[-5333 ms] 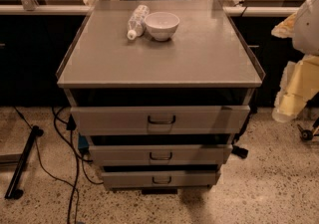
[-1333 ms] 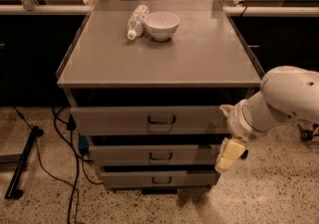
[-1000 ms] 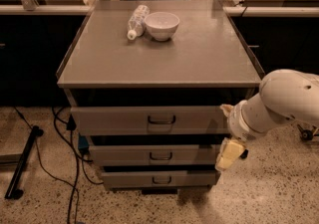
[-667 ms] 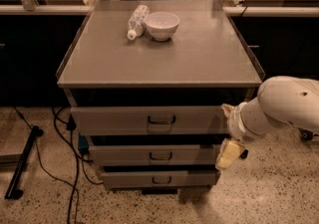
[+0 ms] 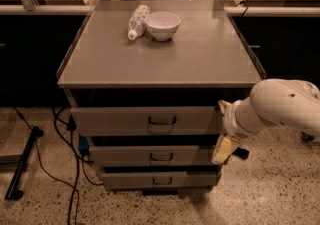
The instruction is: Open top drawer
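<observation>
Grey top drawer (image 5: pixel 115 119) next: bring gripper (image 5: pixel 223 151), off desk's (image 5: pixel 200 64) front-right corner, fingers apart, left onto handle (image 5: pixel 162 120), pull squarely outward.

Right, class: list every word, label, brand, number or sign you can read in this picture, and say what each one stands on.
No text can be read anywhere.
bottle, lying beside the bowl on the cabinet top: any print on its wrap cannot be read.
top drawer: plain front, no lettering.
gripper, by the right end of the middle drawer: no marking visible.
</observation>
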Robot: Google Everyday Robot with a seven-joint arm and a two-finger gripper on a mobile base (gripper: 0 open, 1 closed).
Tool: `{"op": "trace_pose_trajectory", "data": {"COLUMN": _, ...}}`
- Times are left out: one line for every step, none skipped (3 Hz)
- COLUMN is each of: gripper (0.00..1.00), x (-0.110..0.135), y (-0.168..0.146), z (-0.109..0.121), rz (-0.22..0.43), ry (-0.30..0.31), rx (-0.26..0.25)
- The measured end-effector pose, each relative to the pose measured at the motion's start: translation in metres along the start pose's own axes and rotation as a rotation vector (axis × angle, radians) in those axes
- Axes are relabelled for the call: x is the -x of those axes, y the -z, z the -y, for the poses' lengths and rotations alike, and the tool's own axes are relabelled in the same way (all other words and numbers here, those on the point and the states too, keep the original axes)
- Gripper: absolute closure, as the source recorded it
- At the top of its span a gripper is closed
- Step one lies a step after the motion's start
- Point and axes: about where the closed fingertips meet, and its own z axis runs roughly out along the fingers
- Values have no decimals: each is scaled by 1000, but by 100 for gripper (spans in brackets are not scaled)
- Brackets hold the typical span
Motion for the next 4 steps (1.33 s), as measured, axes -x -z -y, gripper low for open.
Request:
{"op": "trace_pose_trajectory", "data": {"gripper": 0, "x": -3, "y": -13, "z": 11, "rz": -3, "ry": -1, "rx": 5}}
{"op": "trace_pose_trajectory", "data": {"gripper": 0, "x": -5, "y": -27, "z": 20, "rz": -5, "ry": -3, "rx": 18}}
{"op": "trace_pose_trajectory", "data": {"gripper": 0, "x": -4, "y": -38, "z": 30, "rz": -6, "ry": -1, "rx": 26}}
{"op": "trace_pose_trajectory", "data": {"gripper": 0, "x": -1, "y": -46, "z": 40, "rz": -7, "ry": 7, "rx": 26}}
